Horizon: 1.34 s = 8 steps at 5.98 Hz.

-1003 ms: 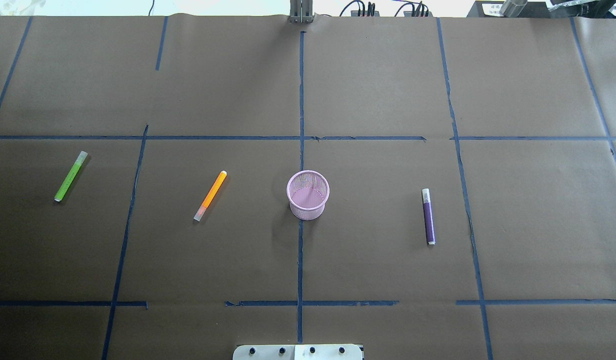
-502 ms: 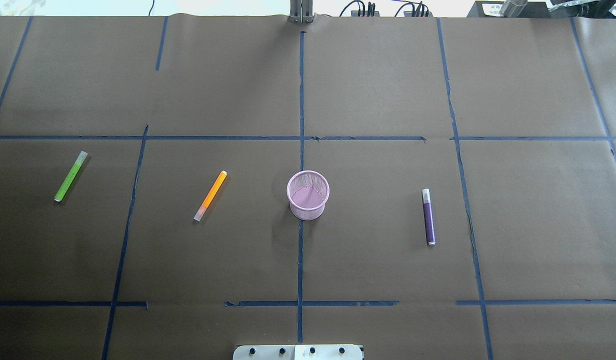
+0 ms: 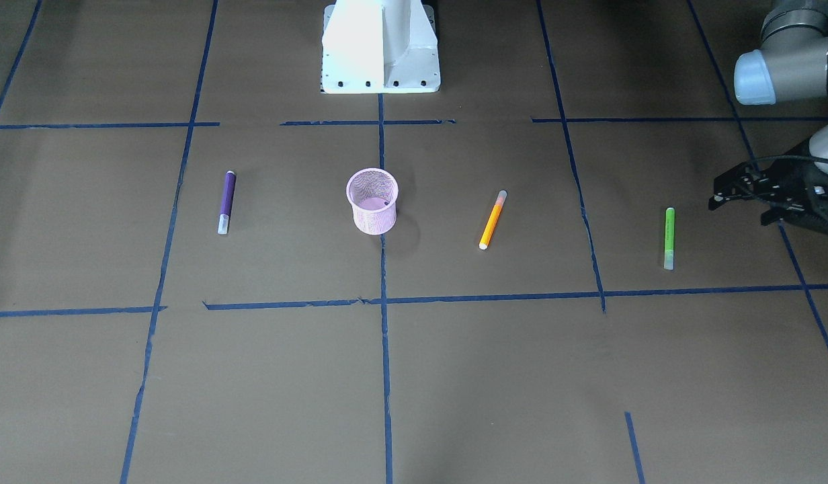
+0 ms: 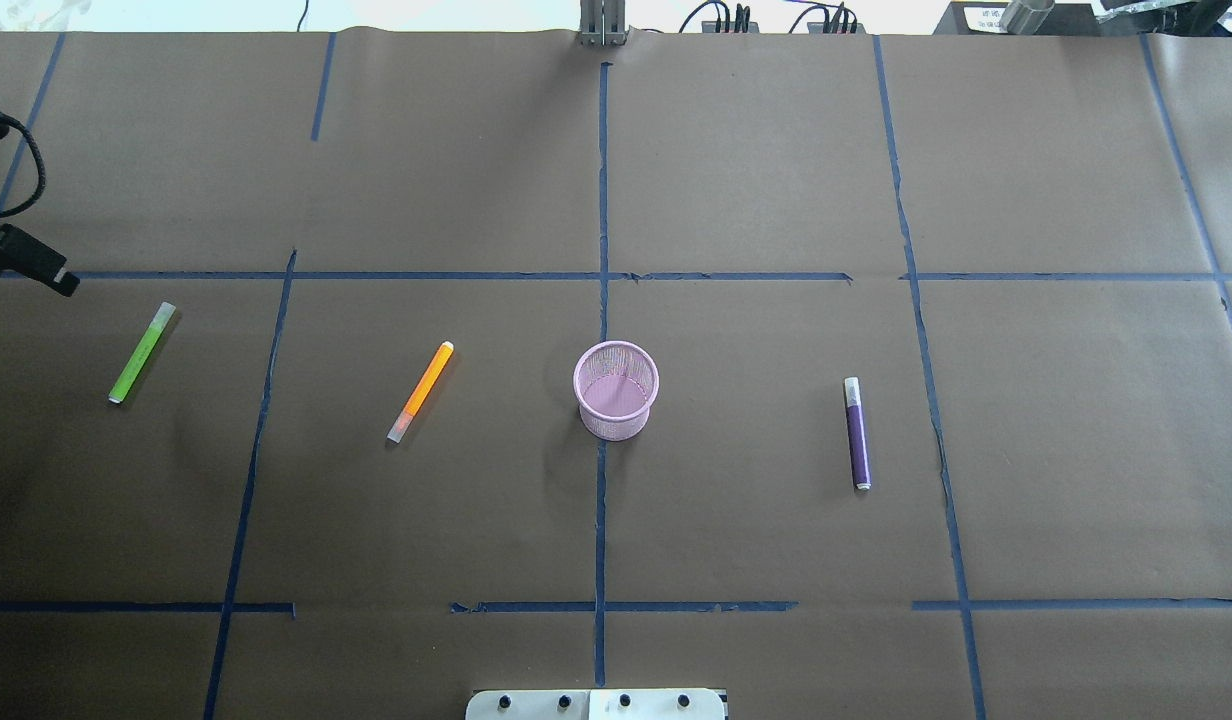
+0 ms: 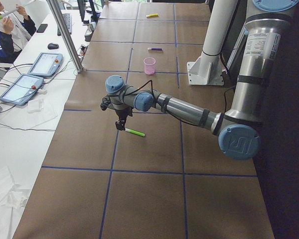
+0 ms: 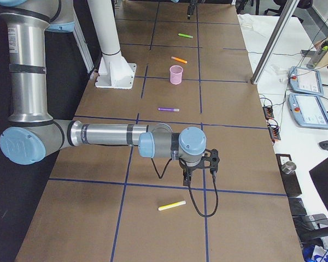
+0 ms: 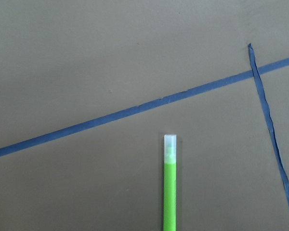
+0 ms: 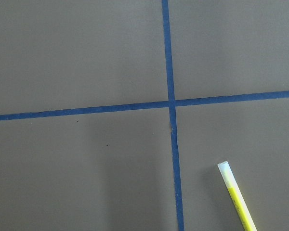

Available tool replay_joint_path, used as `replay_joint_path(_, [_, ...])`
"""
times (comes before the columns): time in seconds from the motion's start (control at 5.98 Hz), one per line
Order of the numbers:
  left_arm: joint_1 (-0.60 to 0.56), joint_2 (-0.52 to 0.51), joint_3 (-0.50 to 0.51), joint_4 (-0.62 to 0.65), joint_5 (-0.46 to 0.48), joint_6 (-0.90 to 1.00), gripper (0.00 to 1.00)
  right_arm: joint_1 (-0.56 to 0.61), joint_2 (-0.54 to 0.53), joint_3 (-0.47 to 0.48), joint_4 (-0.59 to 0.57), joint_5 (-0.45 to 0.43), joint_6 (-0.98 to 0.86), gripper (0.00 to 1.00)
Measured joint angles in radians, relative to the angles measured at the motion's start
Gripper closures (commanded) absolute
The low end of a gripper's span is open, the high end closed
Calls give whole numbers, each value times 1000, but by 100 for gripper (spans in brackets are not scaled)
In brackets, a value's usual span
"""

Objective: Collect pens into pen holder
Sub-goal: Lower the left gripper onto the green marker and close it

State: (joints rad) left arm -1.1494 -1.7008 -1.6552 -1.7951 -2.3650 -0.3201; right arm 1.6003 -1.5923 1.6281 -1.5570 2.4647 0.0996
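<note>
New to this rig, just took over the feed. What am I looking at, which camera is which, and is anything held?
Two robot arms with two-finger grippers at a taped table. One camera looks down from behind the robot, one faces it (sides mirrored), two watch from the table's ends, one rides each wrist. Lying loose: green pen, orange pen, purple pen and a yellow pen. The holder stands empty. The left gripper hangs near the green pen, fingers apart, holding nothing. The right gripper is near the yellow pen, open.

green pen [image 4: 142, 352] and orange pen [image 4: 420, 392] well apart, pen holder [image 4: 616, 420] standing apart from both
</note>
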Motion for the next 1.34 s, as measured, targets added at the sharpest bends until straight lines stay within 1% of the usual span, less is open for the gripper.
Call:
replay_joint_path(0.17, [47, -4, 49, -103, 29, -98, 0, -1, -1, 0, 0, -2, -1, 0])
replay_joint_path(0.33, [91, -8, 82, -166, 73, -176, 0, -2, -3, 0, 1, -3, -2, 0])
replay_joint_path(0.67, [136, -22, 116, -204, 124, -242, 0, -2, -5, 0, 0, -4, -2, 0])
replay_joint_path(1.17, [154, -55, 212, -284, 150, -266, 0, -3, -4, -2, 0, -4, -1, 0])
replay_joint_path(1.34, [155, -65, 227, -291, 153, -267, 0, -3, -3, -3, 0, -4, -1, 0])
